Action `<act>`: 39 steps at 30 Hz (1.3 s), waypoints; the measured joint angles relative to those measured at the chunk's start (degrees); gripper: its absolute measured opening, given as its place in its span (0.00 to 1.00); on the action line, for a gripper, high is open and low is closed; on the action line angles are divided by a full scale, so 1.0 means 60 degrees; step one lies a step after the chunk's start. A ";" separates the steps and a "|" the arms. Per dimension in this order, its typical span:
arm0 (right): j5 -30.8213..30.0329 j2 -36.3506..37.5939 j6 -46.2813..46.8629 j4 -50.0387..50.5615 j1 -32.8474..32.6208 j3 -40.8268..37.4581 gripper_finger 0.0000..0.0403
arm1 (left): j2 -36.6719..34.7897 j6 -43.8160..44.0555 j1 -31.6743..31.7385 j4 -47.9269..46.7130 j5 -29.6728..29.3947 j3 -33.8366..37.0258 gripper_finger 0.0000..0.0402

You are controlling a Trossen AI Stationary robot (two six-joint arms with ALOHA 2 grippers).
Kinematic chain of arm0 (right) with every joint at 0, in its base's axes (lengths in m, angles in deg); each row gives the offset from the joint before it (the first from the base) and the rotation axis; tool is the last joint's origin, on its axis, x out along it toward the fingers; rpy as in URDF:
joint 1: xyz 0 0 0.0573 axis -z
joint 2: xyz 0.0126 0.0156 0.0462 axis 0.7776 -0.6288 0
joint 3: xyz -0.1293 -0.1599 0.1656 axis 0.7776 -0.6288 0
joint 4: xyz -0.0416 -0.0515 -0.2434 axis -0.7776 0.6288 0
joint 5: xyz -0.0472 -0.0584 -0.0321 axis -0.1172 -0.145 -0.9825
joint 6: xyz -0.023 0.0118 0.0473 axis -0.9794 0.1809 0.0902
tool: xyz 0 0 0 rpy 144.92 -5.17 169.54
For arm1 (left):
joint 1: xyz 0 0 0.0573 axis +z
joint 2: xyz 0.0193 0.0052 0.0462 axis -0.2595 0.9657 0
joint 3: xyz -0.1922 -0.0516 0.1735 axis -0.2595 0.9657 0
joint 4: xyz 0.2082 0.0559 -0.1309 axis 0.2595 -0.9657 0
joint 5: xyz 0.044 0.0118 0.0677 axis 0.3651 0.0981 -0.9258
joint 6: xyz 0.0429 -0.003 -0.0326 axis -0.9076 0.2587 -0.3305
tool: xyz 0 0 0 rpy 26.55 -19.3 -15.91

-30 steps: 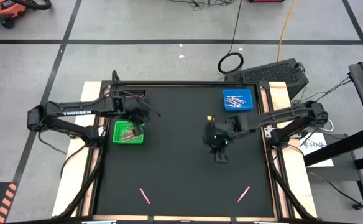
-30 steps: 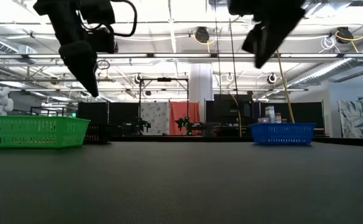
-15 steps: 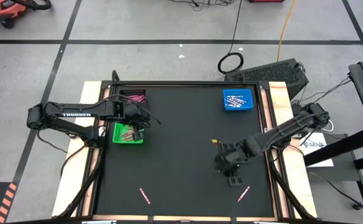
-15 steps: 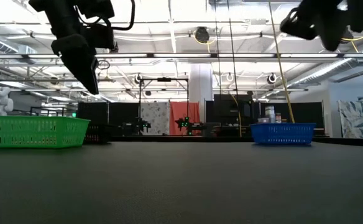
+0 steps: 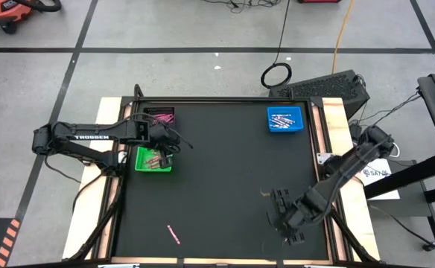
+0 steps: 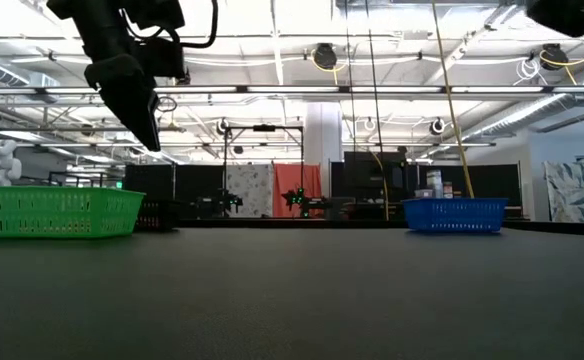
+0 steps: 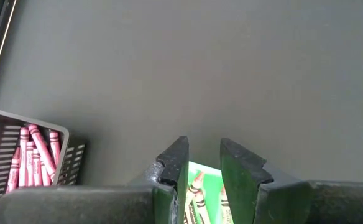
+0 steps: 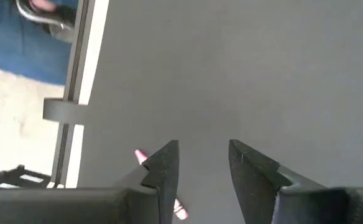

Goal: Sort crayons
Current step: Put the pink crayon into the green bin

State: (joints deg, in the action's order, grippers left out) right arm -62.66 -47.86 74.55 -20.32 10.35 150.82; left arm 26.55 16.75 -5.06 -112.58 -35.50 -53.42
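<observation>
One pink crayon [image 5: 173, 234] lies on the black mat near the front left. A second pink crayon [image 8: 140, 155] lies flat just beside my right gripper's fingers, partly hidden behind one of them. My right gripper [image 8: 203, 146] hangs open above the mat at the near right [image 5: 293, 234], pointing steeply down, with nothing between its fingers. My left gripper [image 7: 203, 142] stands open over the green tray [image 5: 154, 159], which holds crayons [image 7: 196, 198]. In the low view it hangs well above the mat [image 6: 137, 105].
A dark tray of pink crayons [image 5: 160, 116] sits at the far left, also seen in the left wrist view [image 7: 32, 155]. A blue tray [image 5: 285, 119] with crayons sits at the far right. The mat's raised right border [image 8: 76, 68] runs close to my right gripper.
My right gripper has swung from the middle of the table toward the near right corner, rolling as it went, and now hangs over the pink crayon there. It has stayed open. My left gripper has kept its place over the green tray.
</observation>
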 joint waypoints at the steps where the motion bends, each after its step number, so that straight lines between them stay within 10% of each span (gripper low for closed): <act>1: 0.0006 -0.0154 0.0118 -0.0027 -0.0132 0.0001 0.32 | 0.0000 0.0004 0.0000 -0.0004 0.0000 0.0000 0.21; 39: -0.0216 -0.3199 0.1451 0.0413 -0.2294 0.0000 0.32 | 0.0000 0.0455 0.0000 0.0216 0.0036 0.0004 0.21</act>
State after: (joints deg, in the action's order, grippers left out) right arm -63.96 -67.05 83.26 -17.85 -3.42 150.82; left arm 26.55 19.48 -5.06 -111.29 -35.28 -53.39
